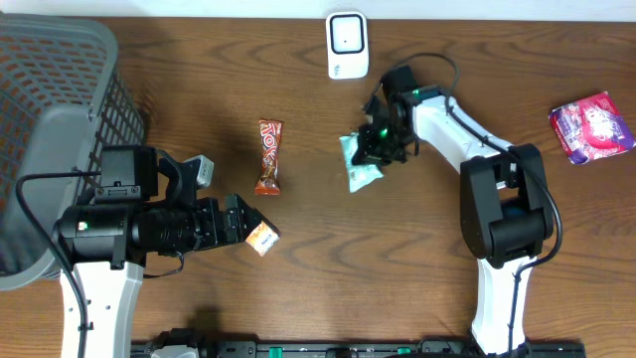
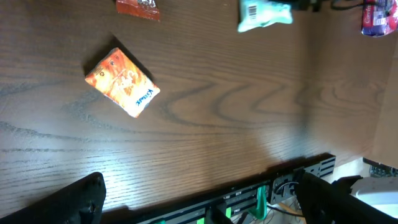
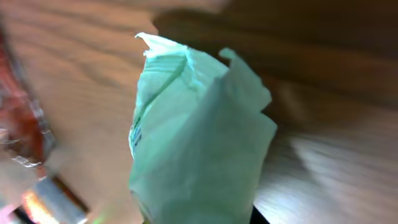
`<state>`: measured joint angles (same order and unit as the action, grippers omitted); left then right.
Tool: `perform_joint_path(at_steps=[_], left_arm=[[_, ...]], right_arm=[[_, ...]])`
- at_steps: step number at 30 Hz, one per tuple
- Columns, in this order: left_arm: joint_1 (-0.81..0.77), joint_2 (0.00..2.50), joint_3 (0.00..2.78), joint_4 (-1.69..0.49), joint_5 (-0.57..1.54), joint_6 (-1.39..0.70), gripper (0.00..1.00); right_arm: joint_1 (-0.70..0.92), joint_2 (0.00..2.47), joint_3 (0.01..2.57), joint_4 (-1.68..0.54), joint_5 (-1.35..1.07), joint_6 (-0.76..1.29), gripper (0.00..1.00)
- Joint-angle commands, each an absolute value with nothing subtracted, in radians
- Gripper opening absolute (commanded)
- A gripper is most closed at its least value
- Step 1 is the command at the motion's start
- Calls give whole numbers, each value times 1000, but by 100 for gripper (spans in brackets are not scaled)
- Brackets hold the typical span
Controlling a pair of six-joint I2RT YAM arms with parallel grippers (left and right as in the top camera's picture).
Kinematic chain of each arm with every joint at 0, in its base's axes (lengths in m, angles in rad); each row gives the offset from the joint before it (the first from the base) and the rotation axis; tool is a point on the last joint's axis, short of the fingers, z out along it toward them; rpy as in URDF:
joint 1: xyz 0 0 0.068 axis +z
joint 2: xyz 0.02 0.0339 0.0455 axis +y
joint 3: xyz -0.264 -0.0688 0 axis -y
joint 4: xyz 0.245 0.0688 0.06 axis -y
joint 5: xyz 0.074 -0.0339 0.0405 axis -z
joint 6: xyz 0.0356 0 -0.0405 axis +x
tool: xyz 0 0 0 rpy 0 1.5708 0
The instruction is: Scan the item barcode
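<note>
right fingers [image 1: 372, 145]: clamped shut on the top end of the mint-green packet [image 1: 362, 173], aka the task item. Right wrist cam is basically all crinkly green wrapper, super close & blurry, so no print readable there. Can't tell if the pkt is lifted or resting on the table [image 1: 328, 288]. From overhead it sits a bit nearer the robot than the white scanner [image 1: 347, 45], a touch to its right, not touching it. Left wrist cam catches the pkt at the top of its view w/ a barcode [image 2: 251, 9] showing on one end.

left fingers [image 1: 237, 221]: spread wide, nothing btwn them, just bare wood below. They're well left of the scanner & much nearer the robot. Small orange box [image 1: 262, 239] lies flat just beside the fingertips, turned diagonal, and in the wrist view it's apart from them.

Rest of the stuff, all relative to the scanner, which stands at the table's back edge:
- orange-brown candy bar [image 1: 269, 156]: left of it, nearer the robot, lying lengthwise, roughly btwn scanner & orange box
- pink-purple packet [image 1: 593, 126]: far to its right, well apart from everything else
- grey basket [image 1: 60, 99]: far left, at the table corner by the left arm
</note>
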<state>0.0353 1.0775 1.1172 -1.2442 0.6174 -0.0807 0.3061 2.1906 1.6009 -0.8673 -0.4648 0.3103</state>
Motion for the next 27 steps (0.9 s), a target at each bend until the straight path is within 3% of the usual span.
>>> perform_joint_path(at_steps=[1, 8, 12, 22, 27], left_arm=[[31, 1077, 1114, -1245, 608, -71, 98], [31, 1077, 1114, -1245, 608, -71, 98], [31, 1077, 1114, -1245, 608, -72, 98], [31, 1077, 1114, -1245, 608, -71, 98], [31, 1077, 1114, -1245, 608, -71, 98]], right_arm=[[328, 2156, 1731, -952, -212, 307, 1], [450, 2149, 1836, -1142, 473, 408, 1], [519, 2162, 1788, -1150, 695, 478, 1], [626, 2207, 1654, -1042, 672, 527, 2], [675, 2210, 1649, -1011, 651, 527, 7]])
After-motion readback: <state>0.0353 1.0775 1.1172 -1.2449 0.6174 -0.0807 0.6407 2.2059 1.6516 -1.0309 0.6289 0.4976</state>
